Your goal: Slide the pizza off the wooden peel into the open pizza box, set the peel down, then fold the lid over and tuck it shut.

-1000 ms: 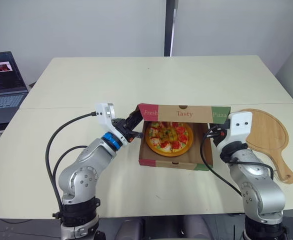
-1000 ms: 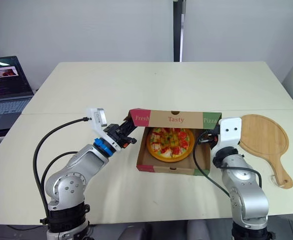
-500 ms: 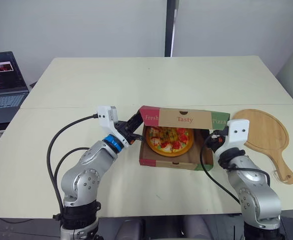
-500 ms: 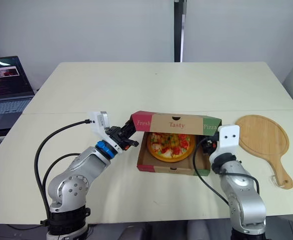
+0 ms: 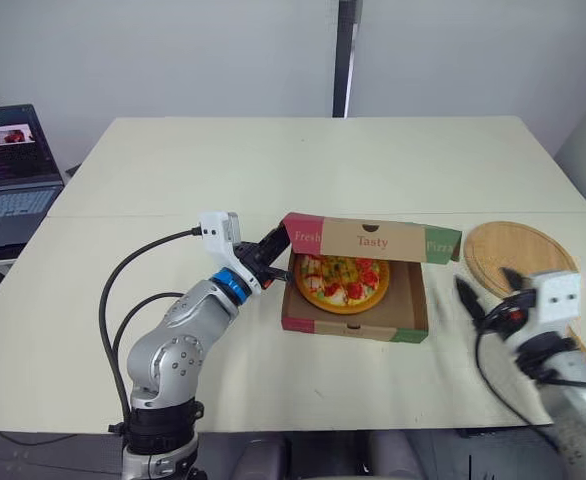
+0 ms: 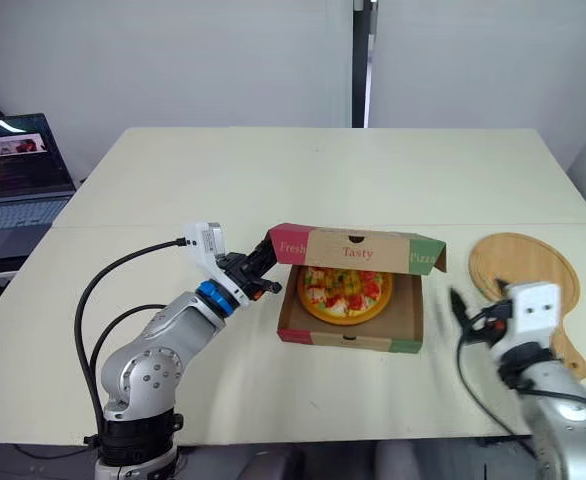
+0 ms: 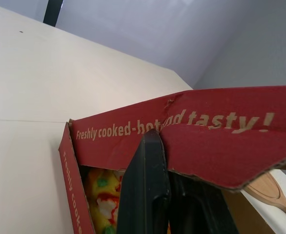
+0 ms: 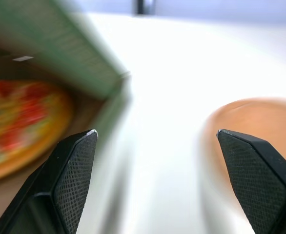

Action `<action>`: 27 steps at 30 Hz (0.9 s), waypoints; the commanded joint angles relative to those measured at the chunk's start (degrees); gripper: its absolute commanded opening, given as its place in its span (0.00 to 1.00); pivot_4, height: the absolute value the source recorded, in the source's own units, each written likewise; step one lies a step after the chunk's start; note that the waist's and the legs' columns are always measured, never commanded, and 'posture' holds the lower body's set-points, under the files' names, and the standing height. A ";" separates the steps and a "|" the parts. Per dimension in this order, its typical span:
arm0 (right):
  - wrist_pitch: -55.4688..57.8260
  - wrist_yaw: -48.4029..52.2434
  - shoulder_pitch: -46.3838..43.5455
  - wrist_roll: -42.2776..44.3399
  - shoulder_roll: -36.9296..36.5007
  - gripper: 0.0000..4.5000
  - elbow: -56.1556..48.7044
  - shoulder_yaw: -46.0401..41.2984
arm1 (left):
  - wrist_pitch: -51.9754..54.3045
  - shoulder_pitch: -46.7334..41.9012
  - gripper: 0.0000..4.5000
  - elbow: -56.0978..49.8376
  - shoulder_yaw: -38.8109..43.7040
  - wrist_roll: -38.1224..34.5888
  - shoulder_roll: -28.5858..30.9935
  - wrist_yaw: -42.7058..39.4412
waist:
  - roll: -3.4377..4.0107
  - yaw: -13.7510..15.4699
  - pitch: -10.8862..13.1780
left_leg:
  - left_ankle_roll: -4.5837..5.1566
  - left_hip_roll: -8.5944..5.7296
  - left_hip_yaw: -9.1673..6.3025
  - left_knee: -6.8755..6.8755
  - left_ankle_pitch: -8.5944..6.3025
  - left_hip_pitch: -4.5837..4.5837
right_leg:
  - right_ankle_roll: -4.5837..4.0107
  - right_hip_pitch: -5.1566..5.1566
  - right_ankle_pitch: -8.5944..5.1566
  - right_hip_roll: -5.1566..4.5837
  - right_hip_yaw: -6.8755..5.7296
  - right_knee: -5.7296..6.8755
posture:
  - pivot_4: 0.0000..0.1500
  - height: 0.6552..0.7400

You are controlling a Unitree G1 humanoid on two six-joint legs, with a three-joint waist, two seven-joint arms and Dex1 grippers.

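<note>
The pizza [image 5: 341, 280] lies in the cardboard box [image 5: 353, 328] at the table's middle. The lid [image 5: 371, 240], printed "Fresh Tasty Pizza", hangs half-folded over the box's far side. My left gripper [image 5: 278, 243] is shut on the lid's left corner; in the left wrist view a black finger [image 7: 145, 185] pinches the red flap [image 7: 221, 146]. To the right of the box, clear of it, my right gripper [image 5: 488, 288] stands open with nothing between its fingers. The round wooden peel [image 5: 518, 250] lies flat on the table just beyond it; the right wrist view has the pizza [image 8: 21, 122] and peel [image 8: 250, 117] on either side.
An open laptop [image 5: 13, 160] sits on a side surface at the far left. A seam joins two tabletops behind the box [image 5: 173, 214]. The right table edge runs close to the peel.
My right gripper has opened, let go of the box's right side and pulled back to the right toward the peel. The left gripper still holds the lid's corner.
</note>
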 commanded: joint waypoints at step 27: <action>16.29 19.49 -28.16 16.95 -22.09 0.00 7.97 12.13 | 2.50 0.36 0.70 3.36 3.02 -4.90 21.46 -23.90 | 0.08 0.18 0.18 | 0.06 0.00 -0.33 -0.15 -0.05 0.08 | 0.01 0.34 -0.02 -0.02 -0.26 -0.41 | 1.00 1.00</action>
